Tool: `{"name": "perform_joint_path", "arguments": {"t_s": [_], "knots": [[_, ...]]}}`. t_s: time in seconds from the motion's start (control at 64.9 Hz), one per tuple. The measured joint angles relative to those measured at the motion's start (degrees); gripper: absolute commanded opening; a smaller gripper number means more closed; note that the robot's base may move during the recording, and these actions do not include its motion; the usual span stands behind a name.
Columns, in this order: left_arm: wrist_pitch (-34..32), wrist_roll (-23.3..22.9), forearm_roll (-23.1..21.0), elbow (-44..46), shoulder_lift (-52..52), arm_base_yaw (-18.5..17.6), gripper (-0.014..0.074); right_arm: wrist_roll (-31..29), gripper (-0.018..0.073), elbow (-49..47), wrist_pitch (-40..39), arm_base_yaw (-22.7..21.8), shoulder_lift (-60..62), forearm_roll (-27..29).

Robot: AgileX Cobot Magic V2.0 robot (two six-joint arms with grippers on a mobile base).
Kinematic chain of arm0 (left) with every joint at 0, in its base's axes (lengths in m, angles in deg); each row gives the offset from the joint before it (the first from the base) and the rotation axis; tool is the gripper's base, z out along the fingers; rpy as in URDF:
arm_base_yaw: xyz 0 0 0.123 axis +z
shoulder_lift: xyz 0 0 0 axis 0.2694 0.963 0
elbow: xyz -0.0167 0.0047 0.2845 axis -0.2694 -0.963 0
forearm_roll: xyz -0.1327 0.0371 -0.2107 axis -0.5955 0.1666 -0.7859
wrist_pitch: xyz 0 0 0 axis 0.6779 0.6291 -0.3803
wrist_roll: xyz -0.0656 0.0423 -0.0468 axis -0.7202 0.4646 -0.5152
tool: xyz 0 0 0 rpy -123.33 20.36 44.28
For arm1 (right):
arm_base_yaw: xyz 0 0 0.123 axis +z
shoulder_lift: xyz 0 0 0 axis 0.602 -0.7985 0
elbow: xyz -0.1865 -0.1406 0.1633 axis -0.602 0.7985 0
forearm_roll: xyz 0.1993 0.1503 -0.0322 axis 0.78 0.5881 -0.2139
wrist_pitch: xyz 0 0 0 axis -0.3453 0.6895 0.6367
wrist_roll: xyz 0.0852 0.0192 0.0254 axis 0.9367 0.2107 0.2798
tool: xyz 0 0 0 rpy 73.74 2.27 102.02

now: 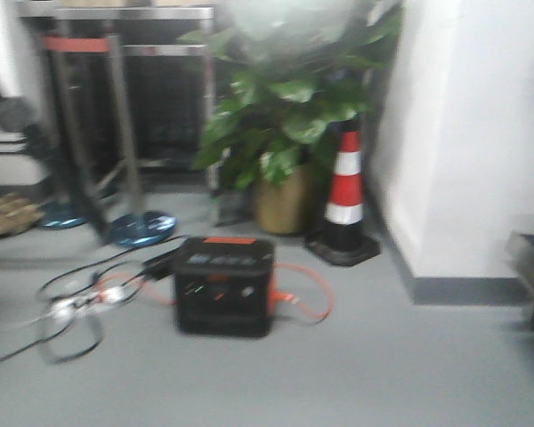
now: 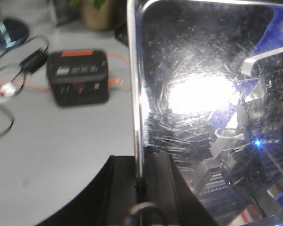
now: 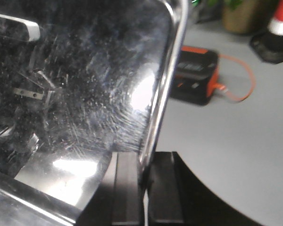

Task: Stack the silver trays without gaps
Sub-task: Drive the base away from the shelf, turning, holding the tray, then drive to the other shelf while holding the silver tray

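A silver tray [image 2: 203,94] fills the right of the left wrist view, its scratched shiny bottom facing the camera. My left gripper [image 2: 140,162] is shut on its thin left rim. In the right wrist view the same kind of silver tray [image 3: 85,84] fills the left side, and my right gripper [image 3: 144,160] is shut on its right rim. The tray hangs above grey floor. I cannot tell whether more than one tray is held. Neither the tray nor the grippers appear in the blurred front view.
A black and orange power box [image 1: 224,285] sits on the floor with cables [image 1: 71,307] to its left. Behind it stand a potted plant [image 1: 285,133], a traffic cone [image 1: 344,196] and a metal stand [image 1: 116,133]. A white wall [image 1: 463,133] is at the right.
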Motion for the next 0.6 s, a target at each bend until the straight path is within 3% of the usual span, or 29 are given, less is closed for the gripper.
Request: {"name": "perform_joint_path", "arguments": {"t_s": [0.601], "knots": [[-1.8,0.0,2.8,0.0,0.1,0.6,-0.0020,0.0,-0.0067,0.0,-2.8,0.1,-1.7,0.5]]}}
